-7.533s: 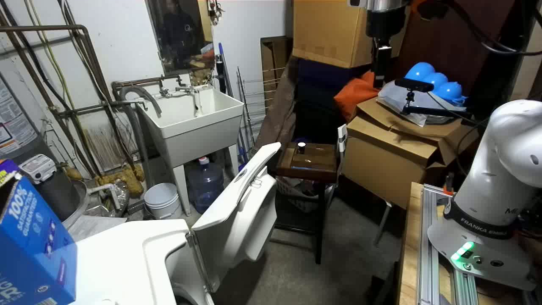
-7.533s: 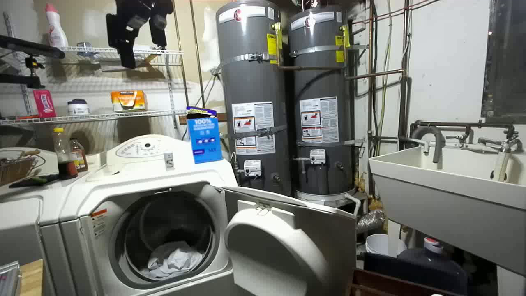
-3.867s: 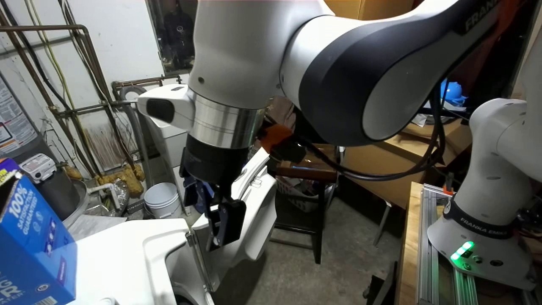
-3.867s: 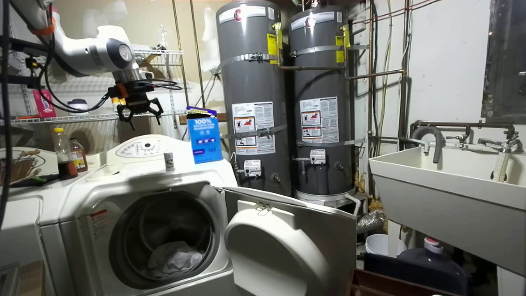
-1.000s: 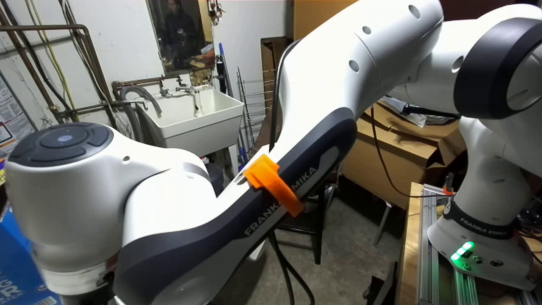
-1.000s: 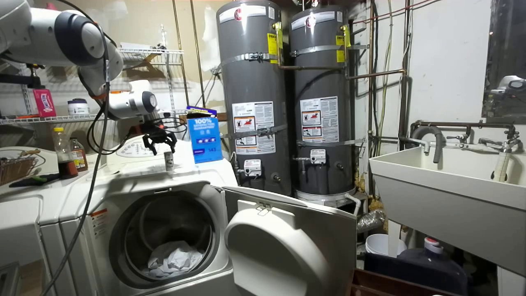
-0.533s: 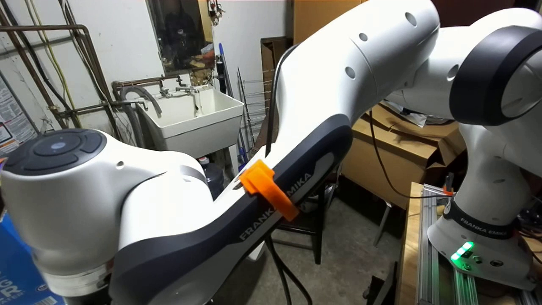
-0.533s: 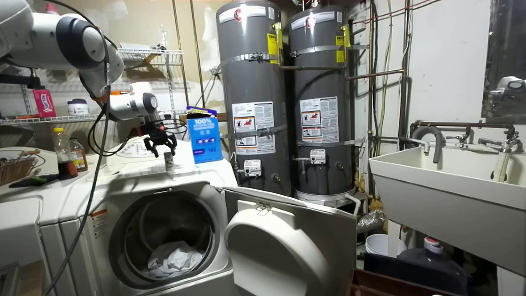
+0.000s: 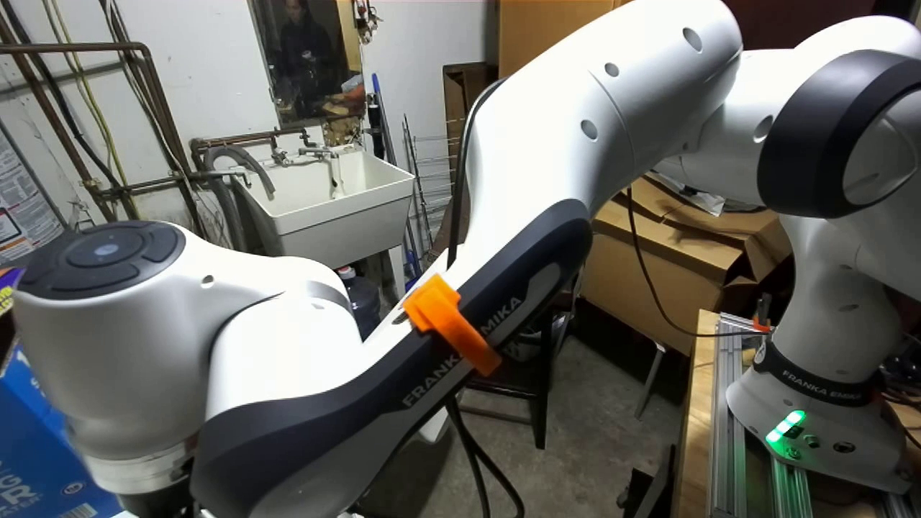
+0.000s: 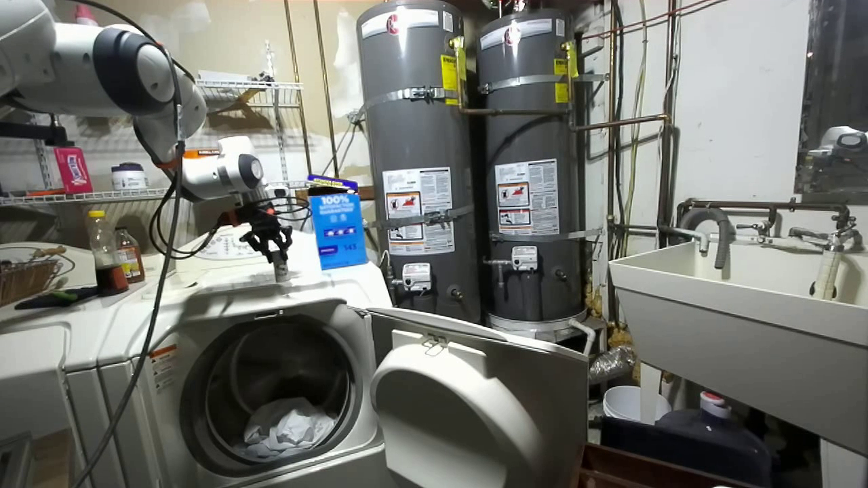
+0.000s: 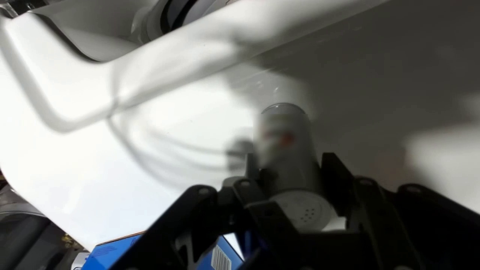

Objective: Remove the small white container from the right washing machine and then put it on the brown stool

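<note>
The small white container (image 11: 283, 129) is an upright cylinder with a holed lid, standing on top of the right washing machine (image 10: 346, 288). My gripper (image 11: 291, 165) comes down from above, its black fingers on either side of the container's upper part, shut on it. In an exterior view the gripper (image 10: 274, 252) covers the container's top, and only the lower part of the container (image 10: 282, 276) shows. A strip of the brown stool (image 10: 634, 469) appears at the bottom edge. Dark legs of the stool (image 9: 540, 403) show under my arm, which hides the seat.
A tall blue box (image 10: 339, 234) stands close beside the gripper. The machine's door (image 10: 468, 413) hangs wide open, with white cloth (image 10: 288, 430) in the drum. A utility sink (image 9: 345, 223) and cardboard boxes (image 9: 647, 280) lie beyond the arm. Cables hang from the arm.
The arm has swung over the washing machine and come down to the container. Within the last half second the fingers have drawn together around its upper part. The container still stands in place.
</note>
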`<state>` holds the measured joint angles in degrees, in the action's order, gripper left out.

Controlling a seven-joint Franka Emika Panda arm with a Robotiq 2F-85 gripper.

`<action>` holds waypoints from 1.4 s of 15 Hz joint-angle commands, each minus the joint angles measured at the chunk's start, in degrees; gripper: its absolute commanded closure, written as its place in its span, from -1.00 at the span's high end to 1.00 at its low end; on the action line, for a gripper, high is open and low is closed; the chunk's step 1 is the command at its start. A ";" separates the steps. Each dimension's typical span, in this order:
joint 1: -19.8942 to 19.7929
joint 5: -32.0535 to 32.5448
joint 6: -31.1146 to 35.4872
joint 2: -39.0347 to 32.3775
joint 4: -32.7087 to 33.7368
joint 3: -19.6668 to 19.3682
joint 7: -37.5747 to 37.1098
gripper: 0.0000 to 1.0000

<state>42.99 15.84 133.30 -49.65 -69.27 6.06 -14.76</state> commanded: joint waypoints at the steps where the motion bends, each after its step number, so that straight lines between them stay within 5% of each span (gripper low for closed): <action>1: 1.45 1.13 -1.12 -1.72 3.23 -1.33 -1.42 -0.60; 6: 3.31 1.28 -1.81 4.95 -2.35 -4.97 -11.27 -0.60; 15: 5.20 -0.28 -0.09 21.15 -27.60 -11.63 -37.02 -0.60; 16: 3.06 1.32 -2.12 15.48 -18.56 -9.11 -32.92 -0.10; 21: 2.60 1.50 -1.65 19.25 -24.81 -8.84 -36.36 -0.10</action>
<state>47.54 15.89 132.14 -30.26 -94.58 -5.09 -50.33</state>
